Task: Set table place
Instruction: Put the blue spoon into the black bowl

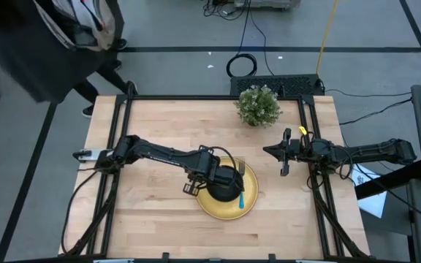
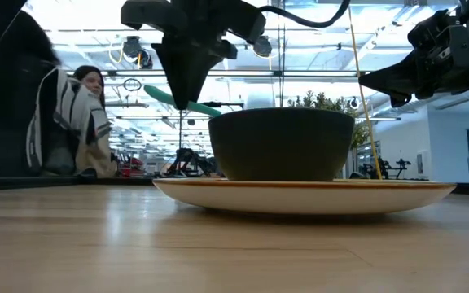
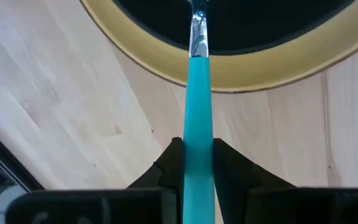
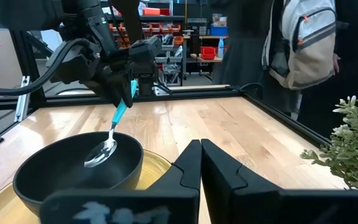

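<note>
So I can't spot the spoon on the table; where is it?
The spoon is held by the left gripper, its tip inside the black bowl on the yellow plate.

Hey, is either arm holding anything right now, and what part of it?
The left gripper holds the spoon by its turquoise handle, its head hanging over the black bowl. The right gripper is shut and holds nothing.

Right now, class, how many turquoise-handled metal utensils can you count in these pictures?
1. A turquoise-handled metal spoon is held by the left gripper, its tip dipping into the black bowl on the round yellow plate. No fork shows; it may be hidden.
</note>
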